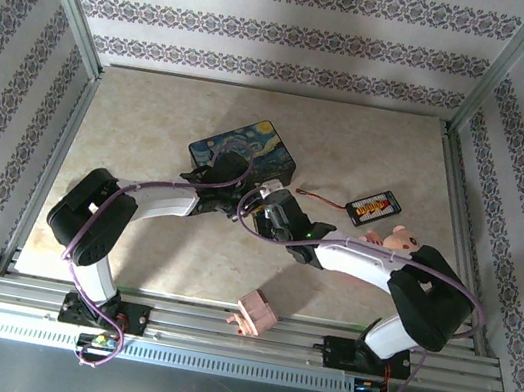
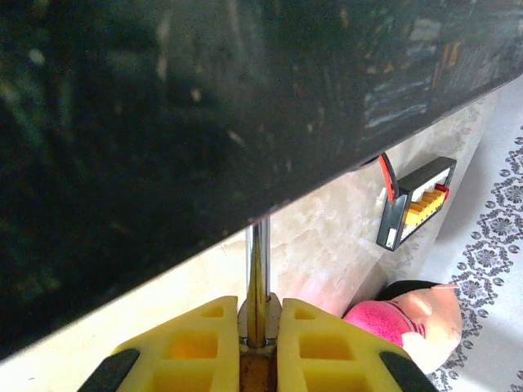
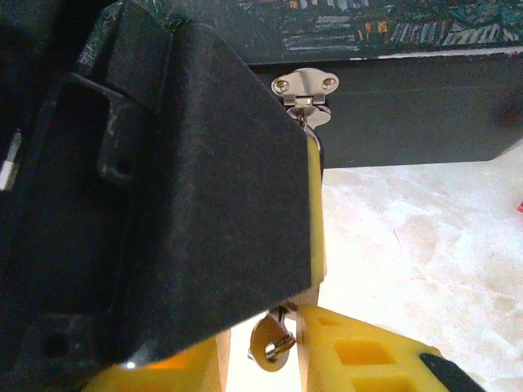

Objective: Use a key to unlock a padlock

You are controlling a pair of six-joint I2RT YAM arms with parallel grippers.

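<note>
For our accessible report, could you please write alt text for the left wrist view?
The yellow left fingers are shut on the padlock, whose silver shackle rises to the edge of a dark box above. To the right on the table lie a black board with a red wire and a pink plush toy.

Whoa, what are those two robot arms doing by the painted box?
They're working on a tiny padlock. The left hand is pinched shut on it, its silver loop reaching up to the painted box. The right hand sits beside it and has its fingers open around the little key. Whether the key is in the lock can't be seen.
</note>
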